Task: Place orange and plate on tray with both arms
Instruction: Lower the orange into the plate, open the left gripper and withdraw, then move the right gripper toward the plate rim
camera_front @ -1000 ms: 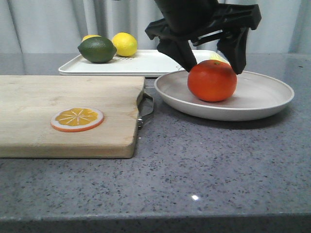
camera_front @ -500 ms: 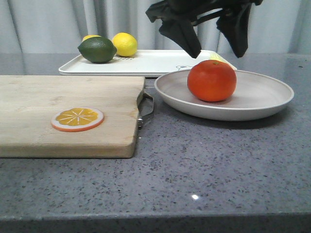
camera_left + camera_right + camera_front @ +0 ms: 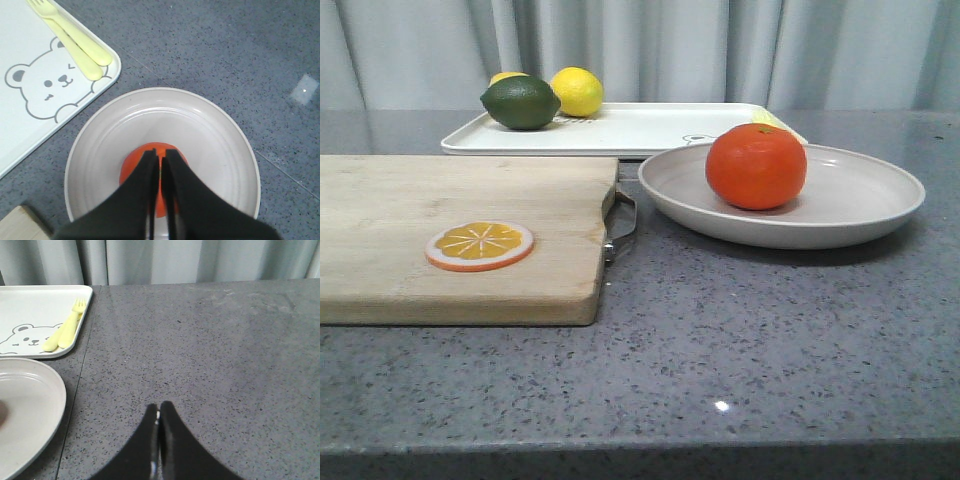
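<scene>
The orange is sitting in the plate on the bench, just in front of the tray toward the far edge. The left pincer is hanging closed and empty above the orange. The right pincer is closed over bare bench beside the plate.

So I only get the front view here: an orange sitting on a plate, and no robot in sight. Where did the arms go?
Observer: The left gripper hangs directly above the orange, shut and empty.
Operator: And the other arm?
Observer: The right gripper, also shut, is over bare countertop beside the plate.
Operator: Is anything on the tray near the plate?
Observer: Yes, pale yellow cutlery lies on the tray beside a bear drawing.
</scene>
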You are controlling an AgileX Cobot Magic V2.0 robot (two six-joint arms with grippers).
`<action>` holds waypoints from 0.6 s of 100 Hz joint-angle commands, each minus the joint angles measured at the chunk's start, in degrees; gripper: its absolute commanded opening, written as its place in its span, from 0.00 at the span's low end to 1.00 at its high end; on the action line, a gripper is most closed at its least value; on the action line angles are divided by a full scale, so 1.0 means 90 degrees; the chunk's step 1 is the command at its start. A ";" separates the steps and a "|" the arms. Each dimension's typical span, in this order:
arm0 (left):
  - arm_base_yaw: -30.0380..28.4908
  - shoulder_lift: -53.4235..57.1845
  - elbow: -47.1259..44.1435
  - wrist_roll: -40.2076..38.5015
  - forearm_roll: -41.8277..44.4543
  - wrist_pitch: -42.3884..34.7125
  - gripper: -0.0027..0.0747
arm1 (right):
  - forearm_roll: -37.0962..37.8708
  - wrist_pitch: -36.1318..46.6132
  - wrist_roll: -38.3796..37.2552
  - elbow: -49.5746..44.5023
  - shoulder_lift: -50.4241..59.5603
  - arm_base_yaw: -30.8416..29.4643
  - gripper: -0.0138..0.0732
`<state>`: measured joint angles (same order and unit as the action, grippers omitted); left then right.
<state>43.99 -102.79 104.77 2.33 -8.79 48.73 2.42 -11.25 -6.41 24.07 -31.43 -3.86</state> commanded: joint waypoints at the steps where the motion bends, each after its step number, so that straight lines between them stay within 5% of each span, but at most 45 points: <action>1: 0.0022 0.0578 0.0050 0.0010 0.0103 -0.0284 0.01 | 0.0028 0.0447 0.0037 0.0206 -0.0053 -0.0030 0.08; 60: -0.0974 0.3489 -0.3396 -0.0417 0.0167 -0.1431 0.01 | 0.0028 -0.0202 0.0037 0.0327 -0.0101 -0.0009 0.08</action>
<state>36.35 -77.48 77.36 0.35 -6.84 41.67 2.42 -16.01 -6.41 24.42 -31.43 -3.86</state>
